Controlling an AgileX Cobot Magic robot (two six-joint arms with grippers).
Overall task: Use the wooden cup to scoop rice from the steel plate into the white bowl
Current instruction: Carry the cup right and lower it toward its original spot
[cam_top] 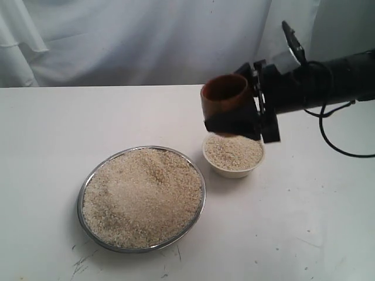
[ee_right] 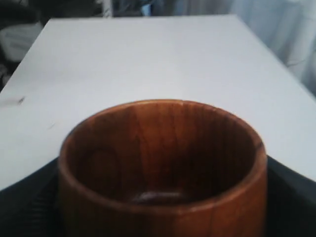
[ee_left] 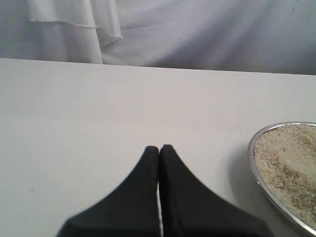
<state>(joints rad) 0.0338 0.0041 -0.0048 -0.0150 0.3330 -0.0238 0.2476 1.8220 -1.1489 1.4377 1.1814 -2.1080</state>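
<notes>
The steel plate (cam_top: pixel 83 193) lies front centre on the table, heaped with rice (cam_top: pixel 143 196); its rim (ee_left: pixel 253 163) and rice (ee_left: pixel 286 163) also show in the left wrist view. To its right stands the white bowl (cam_top: pixel 234 170), filled with rice (cam_top: pixel 233 152). My right gripper (cam_top: pixel 234 120) is shut on the wooden cup (cam_top: pixel 224 96), held upright in the air just above the bowl's far-left side. In the right wrist view the wooden cup (ee_right: pixel 163 168) fills the lower middle of the frame; its dark inside looks empty. My left gripper (ee_left: pixel 159 148) is shut on nothing, over bare table left of the plate.
A white cloth backdrop (cam_top: pixel 146 41) hangs behind the table's far edge. A black cable (cam_top: pixel 328 137) loops down from the right arm in the air at the right. Small dark scuff marks (cam_top: pixel 82 260) dot the table in front of the plate.
</notes>
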